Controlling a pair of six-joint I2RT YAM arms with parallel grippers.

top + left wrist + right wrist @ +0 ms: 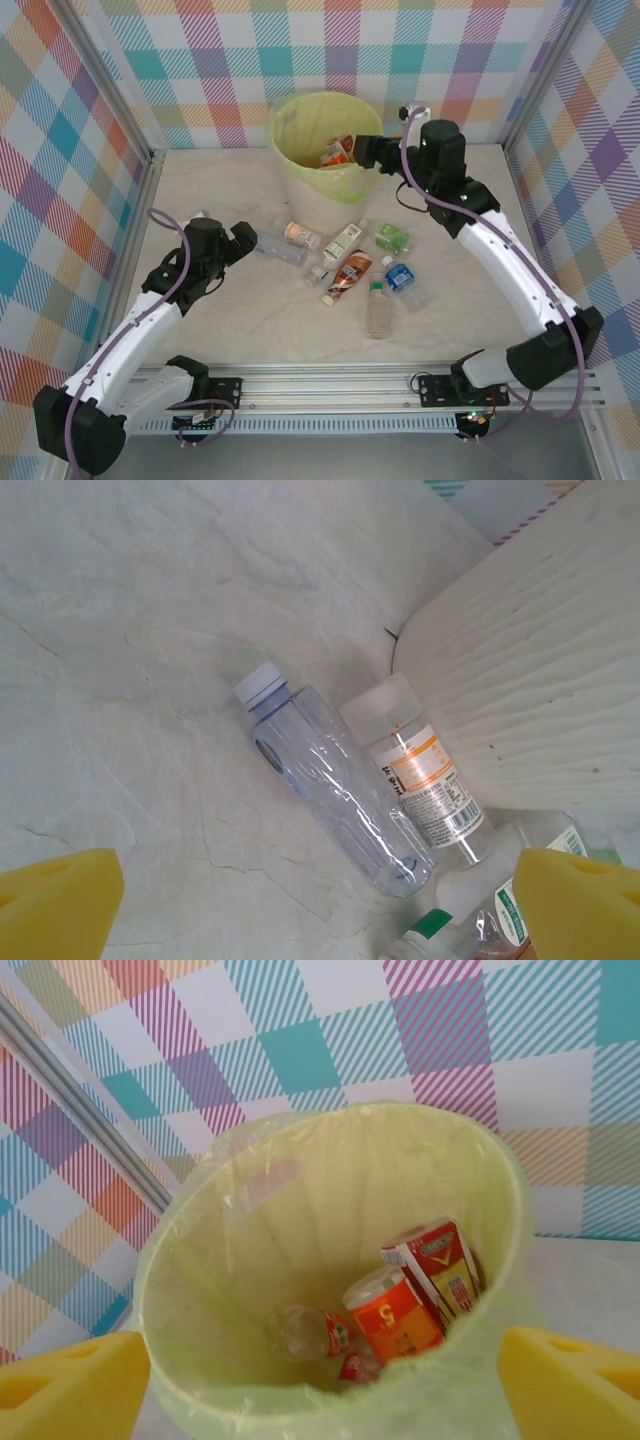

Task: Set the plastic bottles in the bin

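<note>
The bin (300, 185), lined with a pale yellow-green bag, stands at the back middle. Inside it lie a red-labelled bottle (315, 1330), an orange-labelled one (395, 1315) and a red carton (440, 1265). My right gripper (362, 150) hovers at the bin's right rim, open, nothing between its yellow pads (575, 1385). Several plastic bottles lie in front of the bin. My left gripper (248, 240) is open just left of a clear bottle (335, 790) with a white cap. An orange-labelled bottle (420, 775) lies touching that one, against the bin wall (530, 680).
More bottles lie in a cluster in the middle: a brown-labelled one (347, 275), a green-labelled one (393, 238), a blue-labelled one (400, 277), a clear one (378, 310), plus a green bottle (343, 240). Checked walls enclose the table; a metal rail (330, 385) runs along the near edge.
</note>
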